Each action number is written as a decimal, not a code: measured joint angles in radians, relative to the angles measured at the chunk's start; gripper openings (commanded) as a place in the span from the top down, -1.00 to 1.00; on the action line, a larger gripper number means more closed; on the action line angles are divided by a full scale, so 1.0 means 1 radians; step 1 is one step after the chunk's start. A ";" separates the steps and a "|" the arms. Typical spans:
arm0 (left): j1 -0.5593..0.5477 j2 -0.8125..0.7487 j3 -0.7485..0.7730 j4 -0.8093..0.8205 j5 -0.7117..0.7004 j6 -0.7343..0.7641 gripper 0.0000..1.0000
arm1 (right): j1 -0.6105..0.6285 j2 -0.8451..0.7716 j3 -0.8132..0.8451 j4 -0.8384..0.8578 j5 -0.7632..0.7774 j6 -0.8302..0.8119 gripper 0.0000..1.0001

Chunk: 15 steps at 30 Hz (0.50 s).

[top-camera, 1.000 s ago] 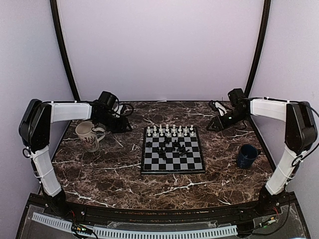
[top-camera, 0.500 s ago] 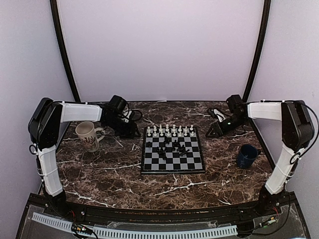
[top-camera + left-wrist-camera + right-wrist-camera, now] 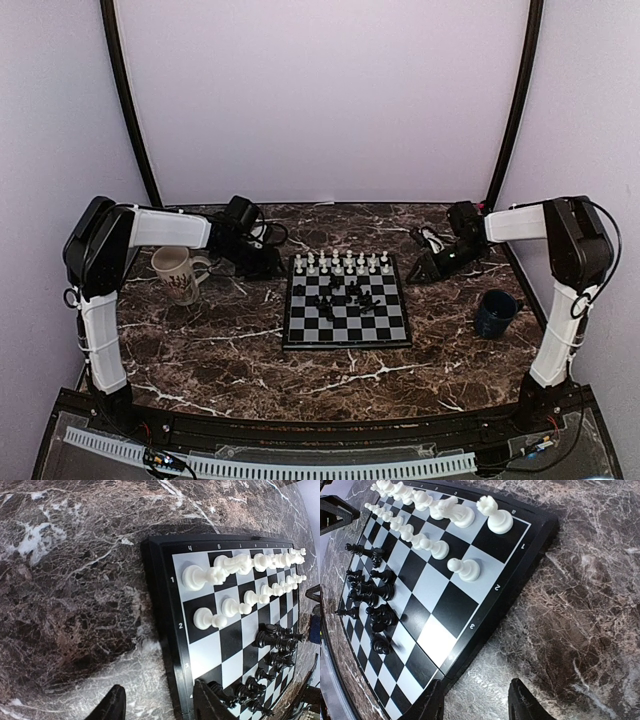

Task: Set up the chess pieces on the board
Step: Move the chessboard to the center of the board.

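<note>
The board lies mid-table. White chess pieces stand in two rows along its far edge, and black chess pieces cluster loosely on the middle squares. My left gripper hovers low at the board's far-left corner. In the left wrist view this gripper is open, straddling the board's rim, with white pieces and black pieces ahead. My right gripper sits by the far-right corner. In the right wrist view it is open and empty beside the rim, facing white pieces and black pieces.
A patterned white mug stands left of the board, just behind my left arm. A dark blue mug stands to the right. The brown marble table is walled on three sides, with black poles in the back corners.
Both grippers have swung inward to the board's far corners, the left one moving right and the right one moving left. The left jaws have stayed open.
</note>
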 measured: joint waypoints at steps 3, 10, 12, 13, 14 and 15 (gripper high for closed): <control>-0.004 0.011 -0.006 0.018 0.002 -0.011 0.04 | 0.000 0.017 0.000 0.004 -0.010 0.007 0.10; -0.012 0.040 -0.019 0.050 0.013 -0.031 0.07 | 0.001 0.042 0.010 0.015 -0.019 0.019 0.09; -0.012 0.045 -0.020 0.056 0.021 -0.037 0.09 | 0.004 0.061 0.021 0.014 -0.024 0.019 0.09; -0.012 0.046 -0.020 0.060 0.024 -0.040 0.09 | 0.006 0.069 0.025 0.014 -0.025 0.021 0.09; -0.012 0.047 -0.020 0.065 0.026 -0.044 0.11 | 0.008 0.078 0.029 0.014 -0.027 0.022 0.09; -0.012 0.048 -0.020 0.071 0.028 -0.046 0.12 | 0.011 0.085 0.034 0.011 -0.028 0.022 0.08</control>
